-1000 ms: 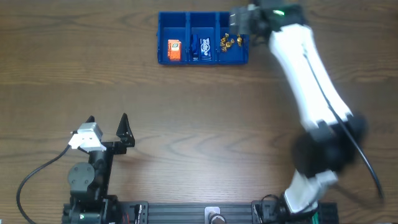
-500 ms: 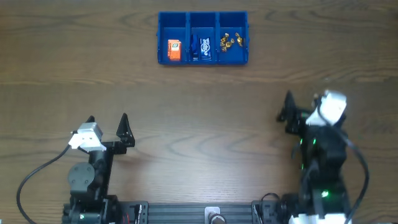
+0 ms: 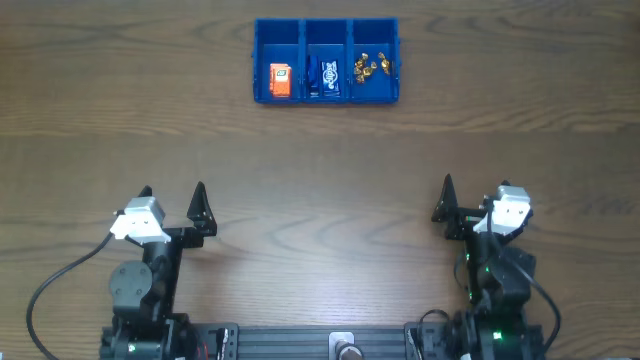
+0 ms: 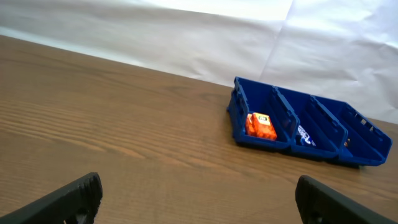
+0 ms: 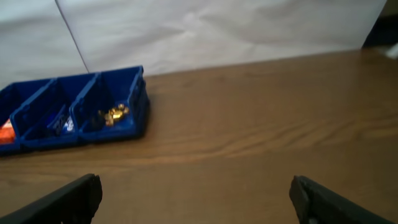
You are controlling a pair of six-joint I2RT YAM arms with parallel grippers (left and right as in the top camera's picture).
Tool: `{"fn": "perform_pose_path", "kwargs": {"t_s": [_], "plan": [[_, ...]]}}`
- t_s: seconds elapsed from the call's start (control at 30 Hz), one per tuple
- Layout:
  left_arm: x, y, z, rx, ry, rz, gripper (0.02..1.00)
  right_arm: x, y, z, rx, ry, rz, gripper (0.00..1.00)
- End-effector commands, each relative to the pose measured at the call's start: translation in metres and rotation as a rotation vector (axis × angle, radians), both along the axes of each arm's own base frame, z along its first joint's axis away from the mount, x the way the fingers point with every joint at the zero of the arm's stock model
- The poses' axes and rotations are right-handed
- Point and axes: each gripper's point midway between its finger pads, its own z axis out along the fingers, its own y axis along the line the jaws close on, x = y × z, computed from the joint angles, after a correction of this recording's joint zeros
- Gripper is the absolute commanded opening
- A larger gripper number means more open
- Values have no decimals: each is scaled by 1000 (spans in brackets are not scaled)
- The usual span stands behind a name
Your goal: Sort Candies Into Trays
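The left arm is folded low by its base, its pincer [image 3: 173, 190] spread wide and holding nothing, and the right arm sits likewise, its pincer [image 3: 470, 195] wide and bare. Well apart from both, at the far side of the wood-grain counter [image 3: 320, 160], rests the blue tray [image 3: 258, 60]: an orange candy [image 3: 281, 80] left, a blue candy [image 3: 328, 78] middle, gold candies [image 3: 372, 68] right. A white sheet [image 4: 186, 31] hangs behind the counter.

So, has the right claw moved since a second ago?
Yes. The right claw has pulled back from the gold candies end of the blue tray, down the top view toward its own base, well clear of it.
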Motion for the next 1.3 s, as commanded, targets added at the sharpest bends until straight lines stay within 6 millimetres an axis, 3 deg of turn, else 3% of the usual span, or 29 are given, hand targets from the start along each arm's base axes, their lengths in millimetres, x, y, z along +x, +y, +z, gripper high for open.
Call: {"fn": "perform_pose_path", "kwargs": {"t_s": [0.03,0.17,1.3], "plan": [[-1,-1,-16,5,50,-5,998,-6,0,-7,-32,-28,11,998],[-1,-1,-16,5,50,-5,998,-8,6,8,-103,-90,47,998],[-1,-1,-16,5,50,-5,998,-8,8,5,-100,-78,64,998]]}}
